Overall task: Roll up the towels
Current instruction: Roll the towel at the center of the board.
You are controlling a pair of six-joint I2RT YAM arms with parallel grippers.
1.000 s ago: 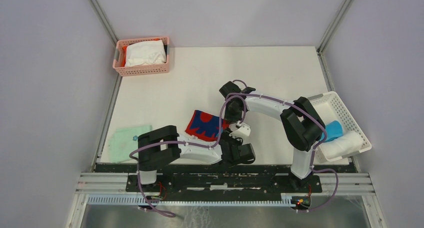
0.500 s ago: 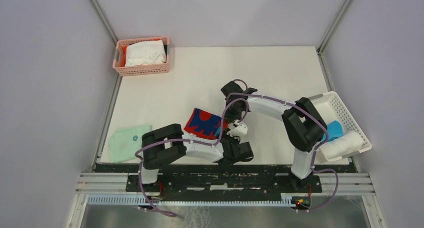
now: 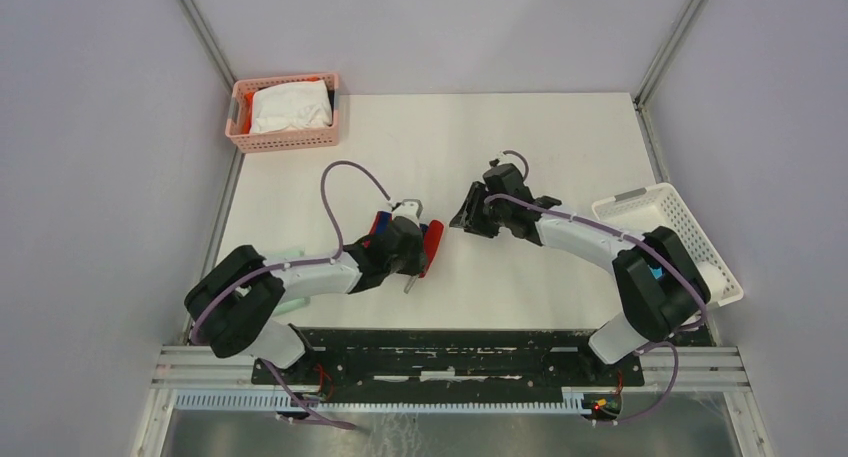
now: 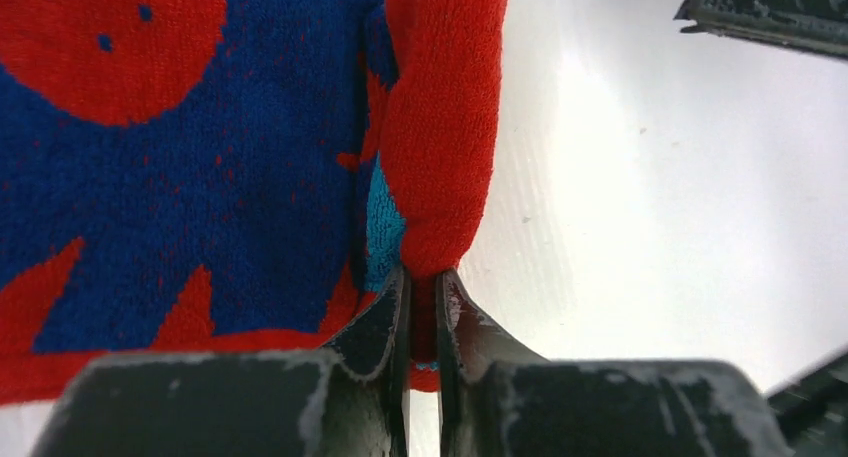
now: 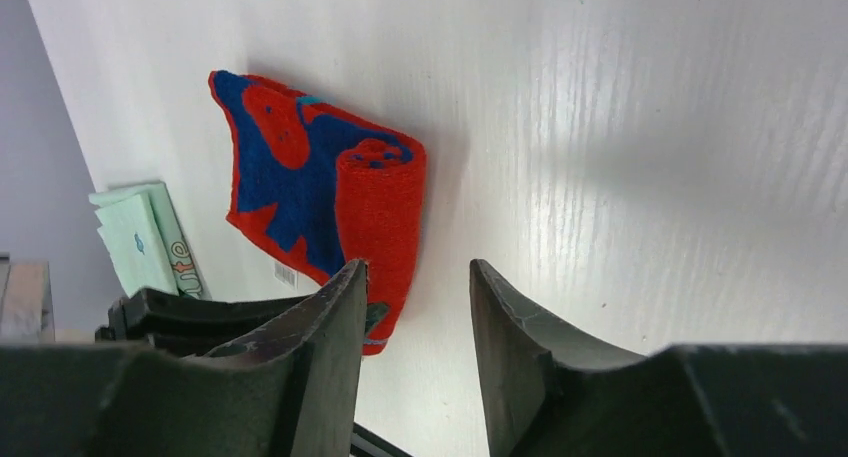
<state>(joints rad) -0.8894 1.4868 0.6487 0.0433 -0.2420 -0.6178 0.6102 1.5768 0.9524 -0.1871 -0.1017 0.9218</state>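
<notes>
The towels sit apart on the white table (image 3: 560, 137). In the pink basket (image 3: 285, 139) at the far left corner we see a white towel (image 3: 290, 107), not rolled. The white basket (image 3: 640, 199) at the right edge is largely covered by the right arm, so we cannot tell what lies in it. The red towel (image 3: 432, 245) lies near the middle of the table, a little to the near side, just right of the mint cloth (image 5: 135, 247). Its right-hand part is now wound into a short roll (image 5: 385, 207), while the blue-blotched rest lies flat to the left. A second ago both arms crowded over this towel at its right edge. Since then the left gripper (image 4: 422, 297) has closed, and its jaws now pinch the end of the roll with almost no gap. The right gripper (image 5: 415, 277) has let go and lifted a little, and it now hangs with its jaws apart, empty and clear of the cloth. We judge the roll begun but unfinished. One hand now holds it alone, and the loose flat part has yet to be wound in, so the roll could slacken if that pinch slips.
</notes>
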